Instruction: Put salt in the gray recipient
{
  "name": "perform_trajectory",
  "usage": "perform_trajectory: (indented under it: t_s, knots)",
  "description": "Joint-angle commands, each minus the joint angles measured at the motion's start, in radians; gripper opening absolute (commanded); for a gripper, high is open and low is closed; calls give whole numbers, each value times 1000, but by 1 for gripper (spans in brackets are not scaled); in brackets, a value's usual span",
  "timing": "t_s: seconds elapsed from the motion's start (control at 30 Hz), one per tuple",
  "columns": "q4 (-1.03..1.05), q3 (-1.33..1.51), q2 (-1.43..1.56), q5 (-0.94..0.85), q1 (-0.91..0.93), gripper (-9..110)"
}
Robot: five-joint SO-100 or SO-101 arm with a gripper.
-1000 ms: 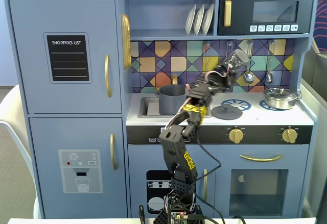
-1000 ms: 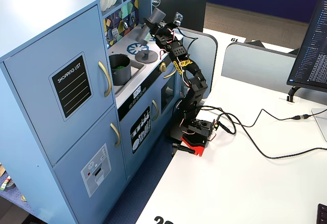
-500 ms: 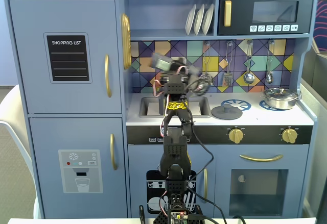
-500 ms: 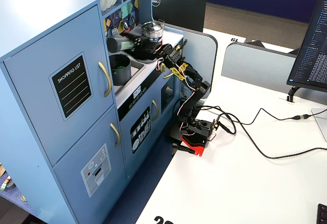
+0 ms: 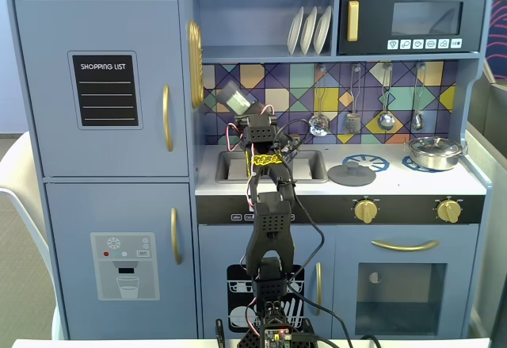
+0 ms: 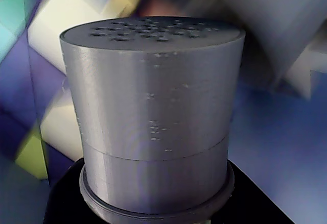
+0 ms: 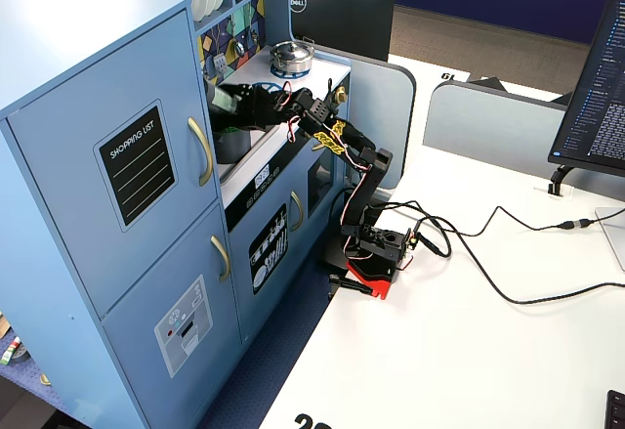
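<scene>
Wrist view is filling up with the salt (image 6: 153, 117): I am looking along its gray cap, holes on the top face, with a blurred patterned backsplash behind. The jaws themselves are showing at the bottom there, on both sides of it.

Across both fixed views I am seeing the arm reaching up from its base on the white desk into the toy kitchen (image 5: 103, 205). The gripper (image 5: 252, 120) is holding the salt (image 5: 232, 99) by its lower body, jaws clamped on it, the shaker tilted with its cap toward the upper left in the front fixed view, over the sink area of the counter (image 5: 396, 181).

The gray recipient (image 7: 227, 143) is sitting in the sink; in the side fixed view the shaker (image 7: 227, 100) is lying nearly level just above it, not touching that I can tell. From the front the arm is hiding the pot.

To the right on the counter, a flat gray lid (image 5: 352, 174) is resting beside the sink, and a shiny steel pan (image 5: 434, 152) is standing at the far right.
</scene>
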Motion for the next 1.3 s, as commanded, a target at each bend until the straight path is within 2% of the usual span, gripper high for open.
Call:
perform_trajectory:
  t_s: [0.0,0.07,0.13,0.3,0.37,0.53,0.6,0.83,0.93,1.07,1.17,1.27]
  knots:
    - [-163,-44,21,6,-57,0]
    - [-281,-38,23,-29,-81,0]
    - [-290,-74,8,-44,-84,0]
    - [-2,-120,-21,25,-11,0]
    - [28,-106,-25,40,-6,0]
    - [-285,-58,-11,-63,-69,0]
    - [-327,-101,-37,-100,-71,0]
    - [38,-155,-77,34,44,0]
    - [-40,-97,-66,21,34,0]
    - [-273,-94,-54,-137,12,0]
    - [-291,-150,-67,-382,69,0]
    - [-278,-141,-58,-692,219,0]
